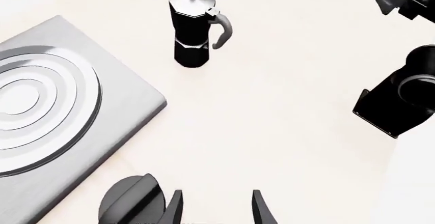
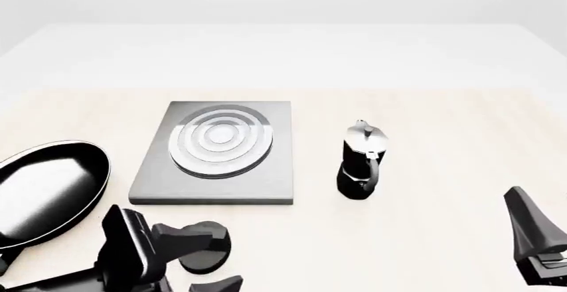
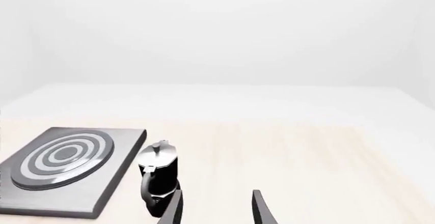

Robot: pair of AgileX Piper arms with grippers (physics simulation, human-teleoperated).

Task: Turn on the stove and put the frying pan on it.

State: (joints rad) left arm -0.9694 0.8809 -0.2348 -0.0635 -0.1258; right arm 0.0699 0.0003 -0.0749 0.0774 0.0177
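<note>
The stove [image 2: 222,152] is a grey square slab with round burner rings, lying mid-table. Its small black knob [image 2: 202,247] sits on the table in front of it. The glossy black frying pan [image 2: 44,192] rests on the table at the left, beside the stove. My left gripper [image 1: 217,211] is open and empty, low over the table, with the knob [image 1: 132,201] just beside one finger. Over the right side, my right gripper [image 3: 216,211] is also open and empty, facing the stove [image 3: 68,168] from a distance.
A black-and-silver moka pot [image 2: 362,162] stands upright to the right of the stove. The right arm [image 1: 401,102] shows in the left wrist view, to the right of the moka pot [image 1: 193,25]. Bare table lies between the pot and the right arm [image 2: 536,239].
</note>
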